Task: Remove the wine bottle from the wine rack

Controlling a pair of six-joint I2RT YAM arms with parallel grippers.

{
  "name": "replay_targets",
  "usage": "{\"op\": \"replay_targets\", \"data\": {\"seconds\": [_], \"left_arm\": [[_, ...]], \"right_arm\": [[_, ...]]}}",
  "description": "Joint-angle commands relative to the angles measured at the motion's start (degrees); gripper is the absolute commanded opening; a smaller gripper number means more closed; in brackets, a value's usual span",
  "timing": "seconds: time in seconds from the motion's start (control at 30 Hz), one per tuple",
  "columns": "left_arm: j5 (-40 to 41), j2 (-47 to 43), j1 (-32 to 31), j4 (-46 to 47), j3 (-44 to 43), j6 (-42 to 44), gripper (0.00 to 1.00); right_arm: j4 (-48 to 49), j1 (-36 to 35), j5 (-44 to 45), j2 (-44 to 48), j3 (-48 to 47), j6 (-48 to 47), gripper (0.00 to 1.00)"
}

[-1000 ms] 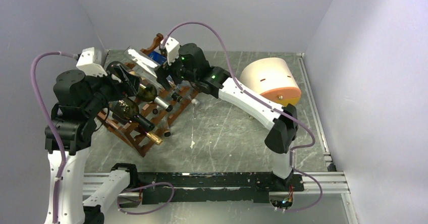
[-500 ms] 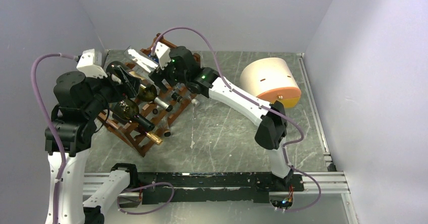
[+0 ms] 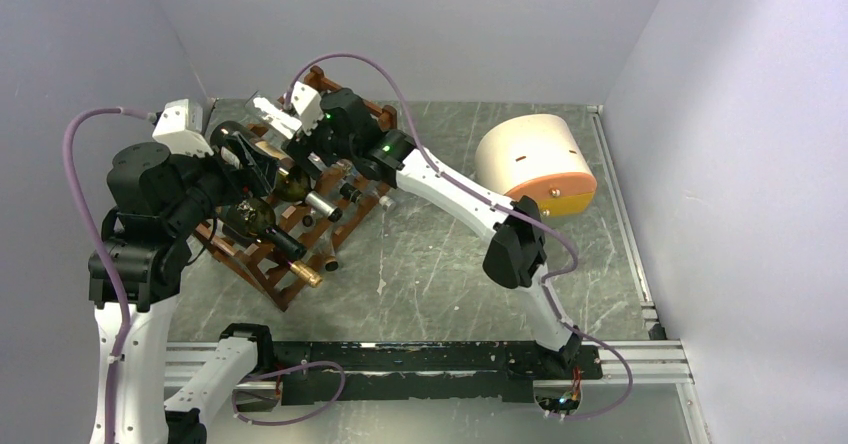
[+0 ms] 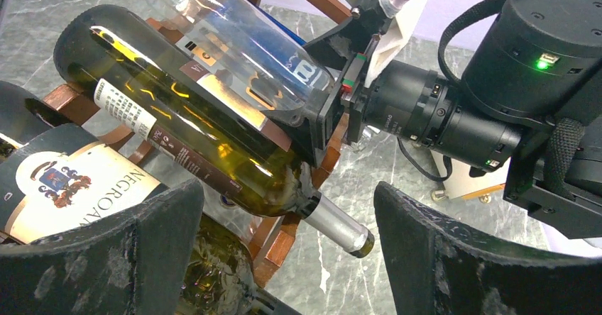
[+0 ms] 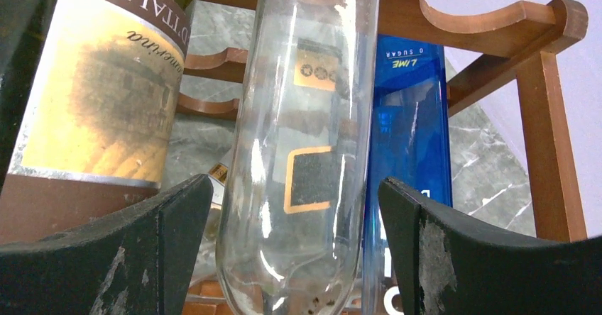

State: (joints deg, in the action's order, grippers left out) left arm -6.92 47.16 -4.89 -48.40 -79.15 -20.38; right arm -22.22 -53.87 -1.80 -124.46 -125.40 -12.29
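A: Which arm's nearer the clear wine bottle (image 5: 305, 81)?
B: R; right gripper (image 5: 294, 184) straddles its shoulder, jaws wide, not clamped on it as far as I see; bottle lies on the wine rack (image 5: 483, 28), upper rails, long axis straight ahead of my fingers.
A: L arm?
B: left gripper (image 4: 287, 191) open, empty; hovers by the green bottle (image 4: 177, 130), wrist facing R.
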Motion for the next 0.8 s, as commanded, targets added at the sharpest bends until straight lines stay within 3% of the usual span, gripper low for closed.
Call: {"op": "replay_targets", "data": {"seconds": [0.0,0.17,0.77], "left_arm": [[-1.4,-0.4,0.6,-0.4,-0.2,-0.1,0.93],[-1.4,-0.6,0.5,-0.2,0.4,-0.1,0.93],[-2.1,-0.3,0.6,0.2,0.6,-2.4,0.93]], "right_arm": [[-2.8,-0.2,-0.2,-2.6,-2.5,-2.6,0.92],[-2.9,-0.3,-0.5,-3.2,-2.8,-2.8,0.86],[6.4,1.4,-7.1,1.9,1.2,3.3,0.43]]}}
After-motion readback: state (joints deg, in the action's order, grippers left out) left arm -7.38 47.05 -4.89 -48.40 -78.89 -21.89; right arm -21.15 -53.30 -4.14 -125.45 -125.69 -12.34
